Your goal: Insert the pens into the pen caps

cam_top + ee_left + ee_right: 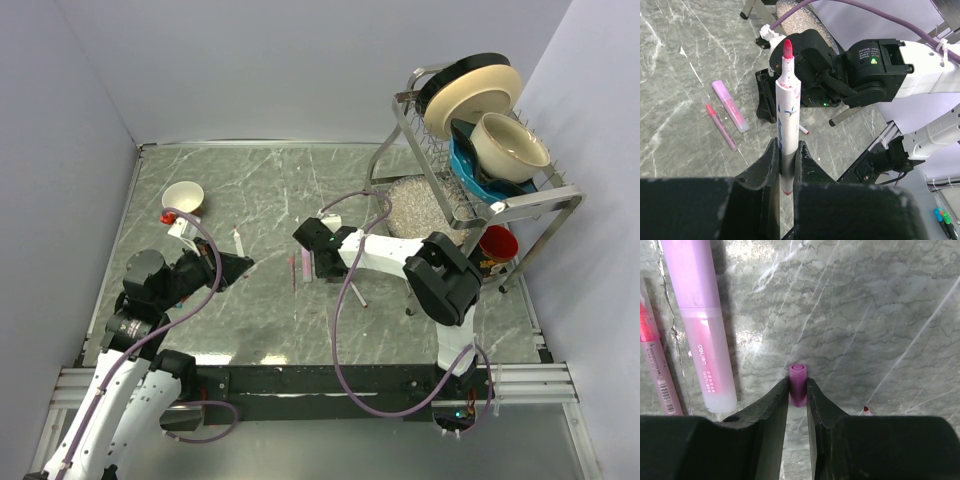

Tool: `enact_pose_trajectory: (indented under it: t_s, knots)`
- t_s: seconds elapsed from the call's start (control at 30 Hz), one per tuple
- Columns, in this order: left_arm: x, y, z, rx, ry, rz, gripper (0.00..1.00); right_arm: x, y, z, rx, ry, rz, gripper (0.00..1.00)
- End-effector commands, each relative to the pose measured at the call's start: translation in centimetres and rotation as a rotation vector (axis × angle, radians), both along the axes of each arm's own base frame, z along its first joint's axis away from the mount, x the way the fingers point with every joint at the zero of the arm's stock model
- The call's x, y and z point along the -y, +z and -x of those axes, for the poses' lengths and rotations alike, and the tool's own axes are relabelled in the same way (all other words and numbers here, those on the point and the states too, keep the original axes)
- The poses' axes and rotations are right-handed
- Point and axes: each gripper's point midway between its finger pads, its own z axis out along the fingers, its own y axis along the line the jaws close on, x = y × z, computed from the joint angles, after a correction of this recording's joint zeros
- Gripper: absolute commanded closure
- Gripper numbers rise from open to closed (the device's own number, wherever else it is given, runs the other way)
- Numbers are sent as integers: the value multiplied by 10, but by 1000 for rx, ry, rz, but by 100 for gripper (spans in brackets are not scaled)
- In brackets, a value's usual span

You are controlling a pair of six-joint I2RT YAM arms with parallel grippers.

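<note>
My left gripper (pixel 788 152) is shut on a white pen (pixel 788 100) whose pink-red tip is bare and points toward the back of the table. My right gripper (pixel 798 390) is low over the table, its jaws closed against both sides of a small purple pen cap (pixel 798 381) that stands on end. A pale pink highlighter (pixel 702 325) and a thin pink pen (pixel 655 365) lie to the cap's left. The highlighter (pixel 730 106) and the thin pen (pixel 720 125) also lie side by side in the left wrist view. In the top view the two grippers, left (pixel 237 267) and right (pixel 306 262), face each other.
A white bowl (pixel 183 197) sits at the back left with a small red object beside it. At the back right, a metal dish rack (pixel 540 205) holds plates and bowls, and a red cup (pixel 497 243) stands under it. Another pen's red tip (pixel 866 410) lies right of my right gripper.
</note>
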Motion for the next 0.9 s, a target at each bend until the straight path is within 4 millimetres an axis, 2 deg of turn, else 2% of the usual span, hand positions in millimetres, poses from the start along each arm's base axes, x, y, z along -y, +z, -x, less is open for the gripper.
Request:
enact_pose_trajectory:
  t_s: [0.0,0.17,0.27,0.3,0.37,0.4,0.53,0.6,0.7,0.73,0.83,0.87]
  knots:
    - [-2,20,-1,71,8,2,99,12,-38,24,-122,27,68,75]
    - [0,16,-1,58,-5,3,99,14,-38,22,-113,53,70,91]
    - [9,13,0,37,-63,13,99,19,-23,17,-81,51,68,97]
    - [12,9,-2,2,-76,21,99,16,-11,14,-56,51,47,100]
    - [19,8,1,-14,-125,40,99,14,4,12,-32,51,23,100]
    - [21,7,-1,-34,-127,48,99,12,18,10,-5,50,-5,100]
    - [25,-4,-2,-72,-115,47,99,8,46,9,34,40,-57,100]
    - [35,-11,4,-102,-159,86,99,8,61,8,57,33,-69,100]
    - [48,-22,12,-137,-202,139,99,2,95,7,109,31,-139,100]
    - [52,-22,15,-130,-217,148,99,0,114,6,138,30,-183,100]
    - [59,-28,19,-146,-243,173,99,-16,152,5,196,39,-312,100]
    - [61,-34,20,-172,-253,190,99,-20,172,6,227,45,-366,100]
